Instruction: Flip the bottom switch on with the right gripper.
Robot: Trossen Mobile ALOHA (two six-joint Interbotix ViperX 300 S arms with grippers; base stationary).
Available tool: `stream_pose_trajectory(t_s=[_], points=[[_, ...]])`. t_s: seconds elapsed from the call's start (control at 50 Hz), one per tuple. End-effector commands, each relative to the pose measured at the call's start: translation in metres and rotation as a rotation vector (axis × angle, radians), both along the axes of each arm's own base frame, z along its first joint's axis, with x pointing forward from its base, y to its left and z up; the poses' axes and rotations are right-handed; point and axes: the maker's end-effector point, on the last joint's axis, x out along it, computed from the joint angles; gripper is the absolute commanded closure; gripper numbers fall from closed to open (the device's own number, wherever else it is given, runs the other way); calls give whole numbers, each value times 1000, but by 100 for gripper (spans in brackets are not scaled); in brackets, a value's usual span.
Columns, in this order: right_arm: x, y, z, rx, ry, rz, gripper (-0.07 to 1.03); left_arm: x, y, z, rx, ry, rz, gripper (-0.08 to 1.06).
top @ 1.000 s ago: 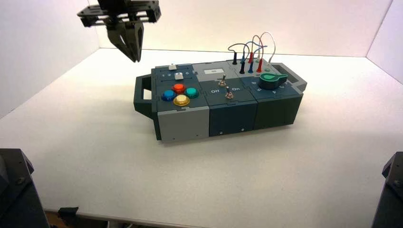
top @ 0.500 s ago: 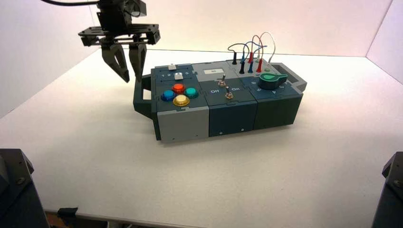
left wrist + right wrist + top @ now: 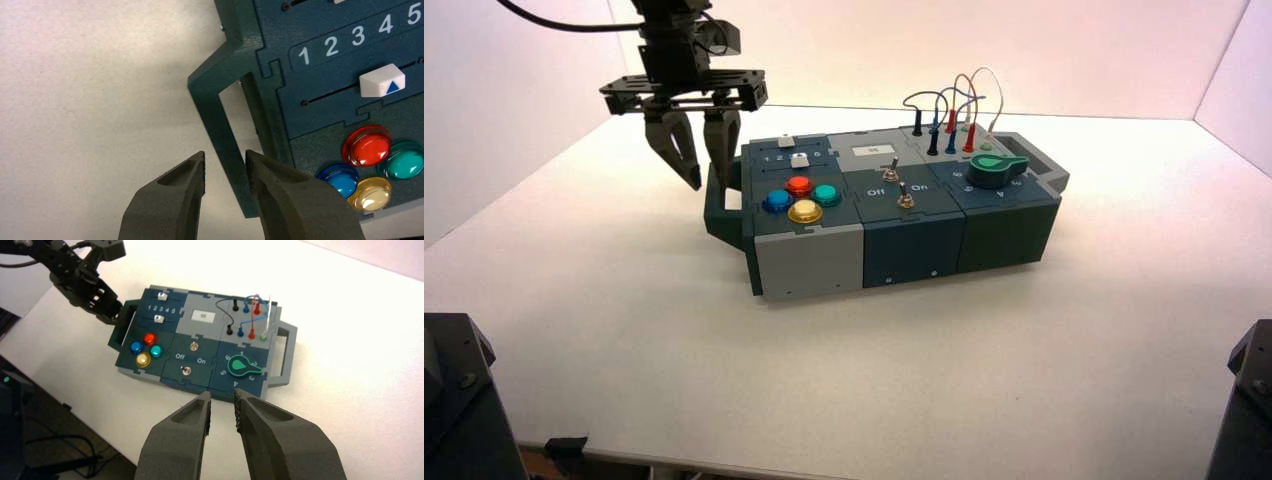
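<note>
Switch first: the bottom switch (image 3: 186, 371) sits on the dark panel's near part, below the Off/On lettering (image 3: 190, 358), and nothing's touching it! Right gripper (image 3: 222, 394) waits well apart from it, fingers apart, empty; left gripper (image 3: 710, 186) is at the box's left handle (image 3: 715, 209), fingers spread, so approach and flip look all to play for

Red, blue, green and yellow buttons (image 3: 806, 211) dot the dark blue-green box (image 3: 914, 240).
</note>
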Motion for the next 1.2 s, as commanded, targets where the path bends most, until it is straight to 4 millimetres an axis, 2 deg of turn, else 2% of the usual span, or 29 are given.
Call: stream_pose_trajectory(t_s=[0.02, 0.12, 0.18, 0.22, 0.24, 0.42, 0.52, 0.64, 0.9, 1.12, 1.2], points=[[2, 5, 14, 16, -29, 20, 69, 11, -8, 7, -19, -31, -4, 53], [2, 7, 13, 22, -24, 25, 69, 11, -9, 1, -16, -12, 2, 58], [1, 9, 13, 27, -16, 31, 69, 9, -8, -4, -11, 3, 5, 75], [1, 11, 11, 27, -10, 35, 69, 9, -8, -4, -10, 4, 3, 77], [1, 13, 11, 28, -6, 46, 69, 8, -7, -7, -7, 10, 3, 86], [1, 33, -2, 15, 64, 110, 70, 12, -9, -7, -13, -11, 1, 98], [4, 43, -14, 0, 110, 131, 73, 13, -9, -6, -15, -16, -2, 100], [6, 53, -26, -9, 146, 155, 83, 13, -9, -6, -16, -18, -3, 100], [15, 65, -56, -42, 218, 168, 87, 13, -9, -6, -15, -17, -8, 100], [17, 70, -94, -84, 295, 173, 88, 11, -8, -7, -13, -13, -13, 100], [16, 76, -105, -103, 313, 196, 91, 12, -8, -7, -13, -13, -13, 100]])
